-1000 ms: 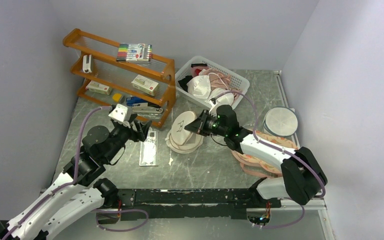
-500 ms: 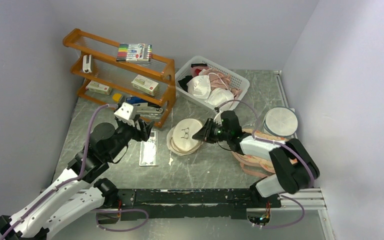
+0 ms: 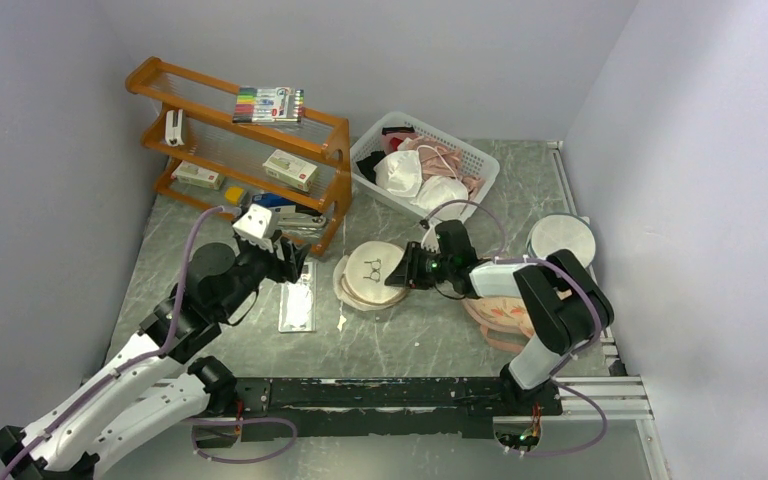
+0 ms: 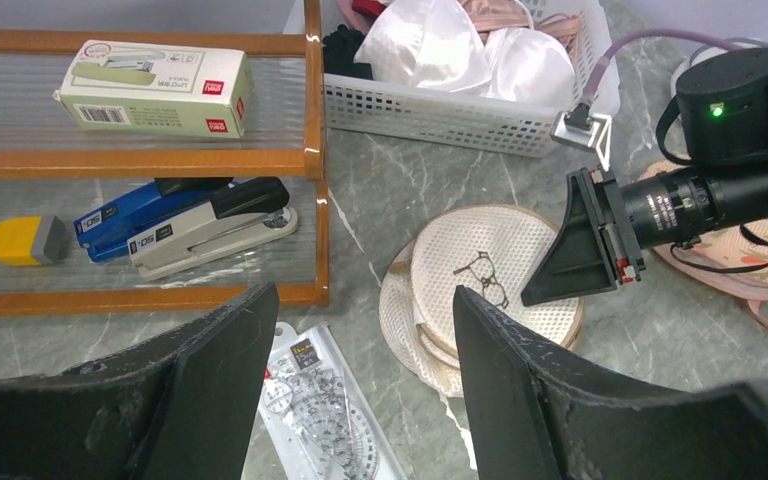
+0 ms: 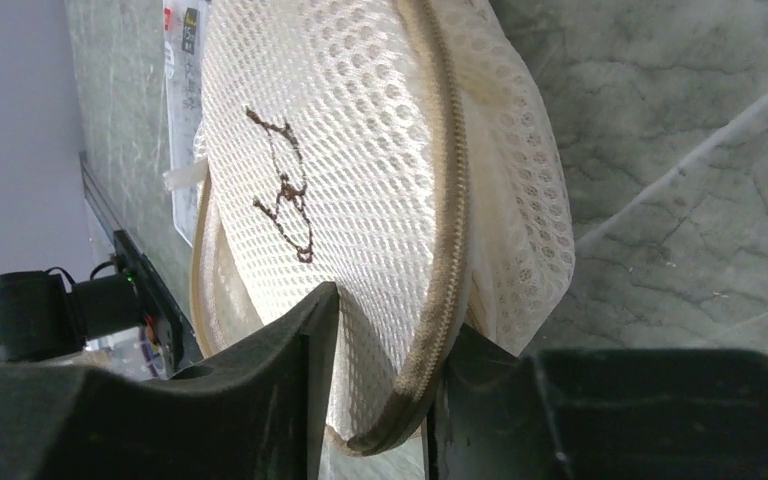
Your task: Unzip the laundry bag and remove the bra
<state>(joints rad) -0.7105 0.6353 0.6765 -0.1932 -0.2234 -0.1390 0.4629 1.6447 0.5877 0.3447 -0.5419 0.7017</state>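
On marble (image 3: 430,340) lies the cream laundry bag (image 3: 368,272), right gripper (image 3: 394,277) parted astride its rim (image 5: 445,200), left gripper (image 4: 360,295) open.

Bright, even, diffuse light, soft shadows (wrist views' near foreground blurred)

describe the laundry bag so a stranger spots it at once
In front of the wooden shelf and white basket lies a round cream mesh pouch. Unlike the grey disc and peach pads nearby, it bears a black spectacles emblem.
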